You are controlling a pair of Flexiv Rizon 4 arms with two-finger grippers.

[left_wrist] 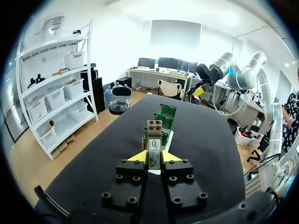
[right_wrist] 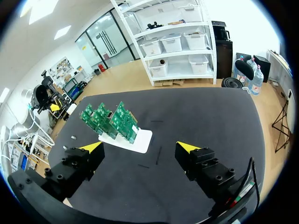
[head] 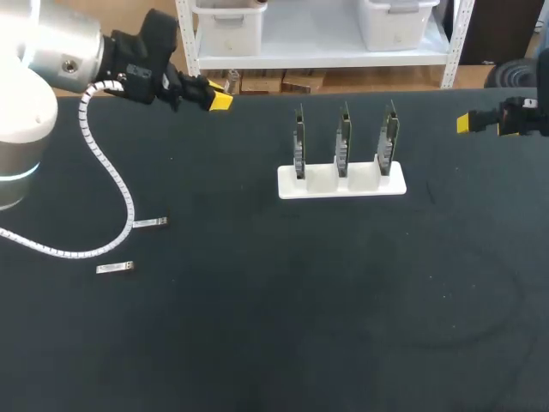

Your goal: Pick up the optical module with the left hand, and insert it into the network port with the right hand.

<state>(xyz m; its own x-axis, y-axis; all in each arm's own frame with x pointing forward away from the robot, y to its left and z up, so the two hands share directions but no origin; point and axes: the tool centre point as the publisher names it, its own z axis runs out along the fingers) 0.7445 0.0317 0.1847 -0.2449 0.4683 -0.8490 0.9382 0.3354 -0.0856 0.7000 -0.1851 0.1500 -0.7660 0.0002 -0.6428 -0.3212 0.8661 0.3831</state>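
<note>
Left pincer [left_wrist: 153,156] pinches the module [left_wrist: 153,135] from both sides, long axis pointing out past the yellow tips; held in the air above the bench [head: 343,300], far-left part, well apart from the stand [head: 326,185]; in the head view the module shows past the left pincer's tips.

Three green boards [head: 343,137] upright in a row on the white stand, mid bench; wrist view shows them straight ahead of the module; ports too small to make out.

Right pincer [right_wrist: 140,148] spread wide, nothing between its fingers; hangs at the far-right edge [head: 467,123], well apart from stand and left pincer.

Step in hand, by my judgement: pick done, hand-over to the right pincer next, insertion not yet begun.

To do it well:
- bring both pincers near each other over open bench, not over the boards
- right pincer takes the free front part, flat sides between its fingers, plug end left bare
- left lets go only once right is firm
- keep the module level; a skewed grip will likely jam at the port

Two silver bars [head: 150,223] [head: 114,269] lie flat near left, probably spare modules; white coiled cable [head: 111,184] trails over the bench beside them; keep clear.
</note>
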